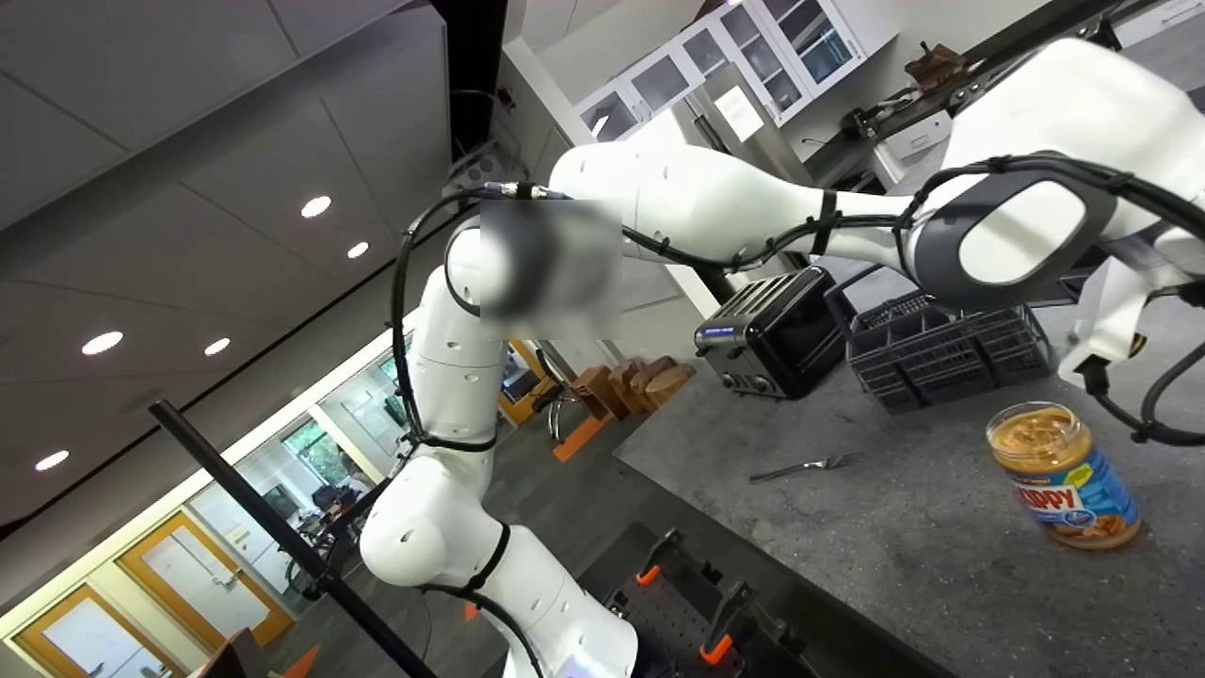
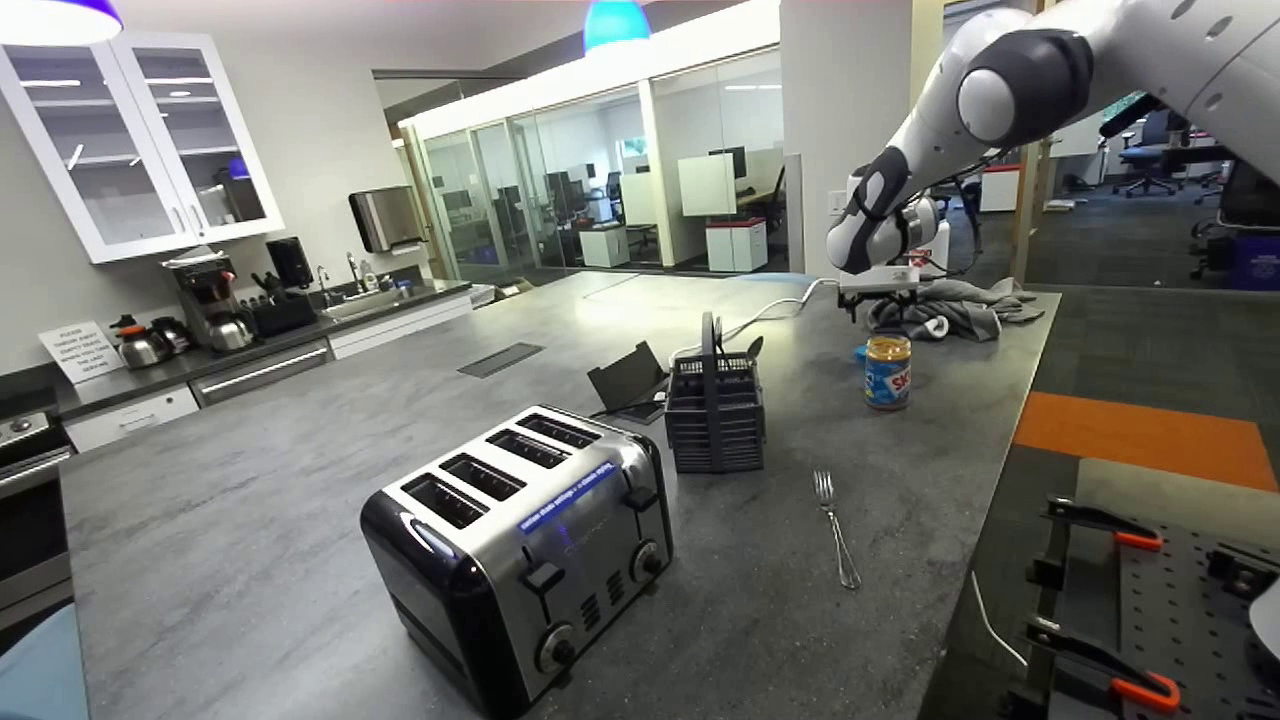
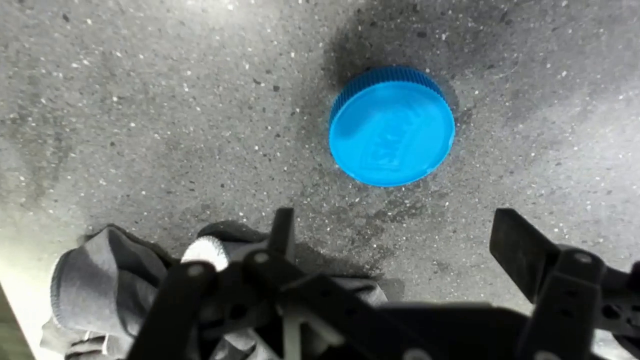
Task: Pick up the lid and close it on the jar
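The blue lid [image 3: 392, 132] lies flat on the grey counter in the wrist view. In an exterior view a sliver of the lid [image 2: 860, 352] shows behind the jar. The jar [image 2: 887, 385] stands upright and open on the counter; the jar [image 1: 1073, 485] also shows in an exterior view, with peanut butter visible inside and a blue label. My gripper [image 3: 394, 220] is open and empty, its fingers spread wider than the lid. The lid appears just beyond the fingertips, not between them. In an exterior view the gripper [image 2: 878, 305] hangs above the counter, behind the jar.
A crumpled grey cloth [image 2: 960, 308] lies by the gripper and also in the wrist view [image 3: 110, 280]. A black wire basket [image 2: 715, 420], a toaster [image 2: 520, 550] and a fork [image 2: 836, 530] stand or lie on the counter. A white cable [image 2: 770, 318] runs behind the basket.
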Robot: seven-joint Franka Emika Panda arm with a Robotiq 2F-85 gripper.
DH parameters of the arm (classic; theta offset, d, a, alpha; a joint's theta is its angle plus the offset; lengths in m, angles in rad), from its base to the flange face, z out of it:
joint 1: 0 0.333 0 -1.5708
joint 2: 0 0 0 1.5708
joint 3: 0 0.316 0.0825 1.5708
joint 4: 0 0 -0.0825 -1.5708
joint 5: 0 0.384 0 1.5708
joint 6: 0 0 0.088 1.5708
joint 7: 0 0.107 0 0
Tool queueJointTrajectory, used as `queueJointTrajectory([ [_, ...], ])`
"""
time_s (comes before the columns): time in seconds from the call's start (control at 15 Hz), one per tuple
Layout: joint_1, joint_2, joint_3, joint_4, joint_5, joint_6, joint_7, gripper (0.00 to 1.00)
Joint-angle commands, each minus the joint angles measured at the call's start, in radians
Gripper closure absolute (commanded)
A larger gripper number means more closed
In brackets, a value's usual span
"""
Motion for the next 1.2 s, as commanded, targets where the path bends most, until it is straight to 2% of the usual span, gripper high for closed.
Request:
queueJointTrajectory([
  [0.0,-0.047,0.061,0.04,0.131,0.031,-0.115,-0.065,0.0],
  [0.27,-0.084,0.105,0.078,0.206,0.04,-0.165,-0.122,0.0],
  [0.73,-0.141,0.169,0.141,0.271,0.065,-0.169,-0.23,0.0],
  [1.13,-0.154,0.174,0.148,0.278,0.059,-0.201,-0.255,0.0],
])
